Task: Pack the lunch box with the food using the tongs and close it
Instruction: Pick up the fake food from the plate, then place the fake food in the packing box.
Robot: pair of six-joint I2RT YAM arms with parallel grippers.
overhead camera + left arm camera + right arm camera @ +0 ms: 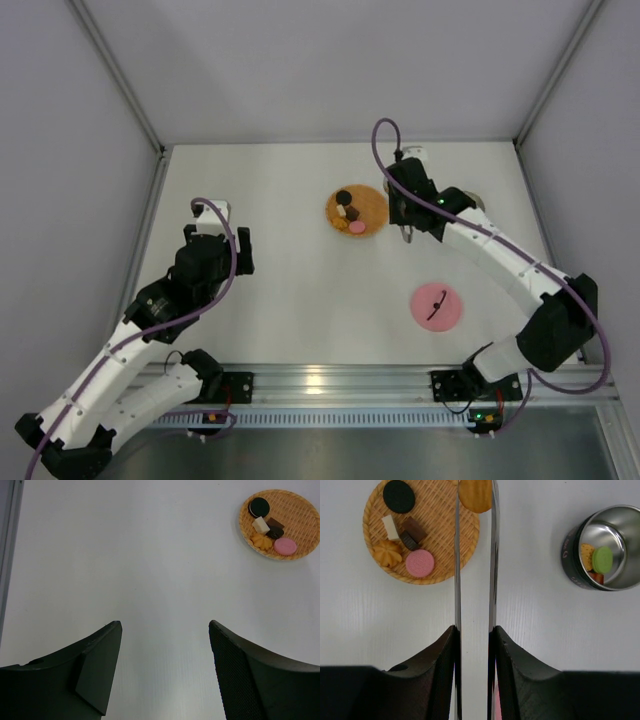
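Note:
My right gripper (474, 627) is shut on the tongs (493, 570), whose two silver arms run straight up the right wrist view. A round tan biscuit (476, 494) is pinched between their tips, over the edge of the woven mat (442, 530). More food (420, 563) lies on the mat: black, pink, orange, white and brown pieces. To the right stands the steel lunch box (620, 525), with a green piece (602, 559) and others inside. In the top view the lunch box (474, 201) is mostly hidden behind the right arm. My left gripper (165, 625) is open over bare table, far left of the mat (300, 525).
The pink disc lid (437, 305) lies flat between the right arm's base and the mat (371, 203). Grey walls close in the table on the left, right and back. A metal rail (330, 385) runs along the near edge.

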